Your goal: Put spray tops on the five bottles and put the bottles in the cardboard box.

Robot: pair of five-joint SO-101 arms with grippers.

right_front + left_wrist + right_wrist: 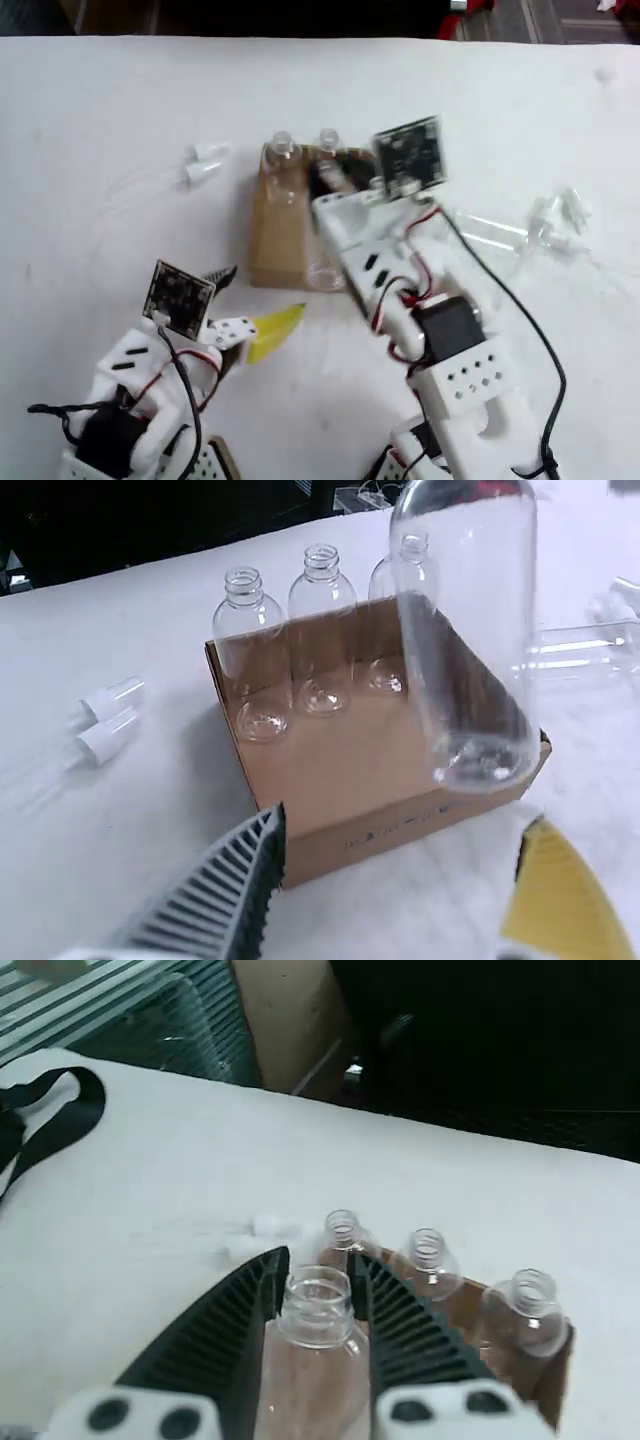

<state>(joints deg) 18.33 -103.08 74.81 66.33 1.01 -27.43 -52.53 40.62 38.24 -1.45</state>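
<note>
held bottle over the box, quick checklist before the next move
1. Right gripper shut on held bottle at the neck: ok.
2. Spray top on held bottle: not ok, neck open.
3. Spray tops on three boxed bottles: not ok.
4. Free floor in cardboard box under held bottle: ok.
5. Left gripper open, off the box: ok.
6. Loose spray tops lying beside box: ok.

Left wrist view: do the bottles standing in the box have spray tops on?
No, all three bottles in the box show open necks; two spray tops lie on the table beside it.
</note>
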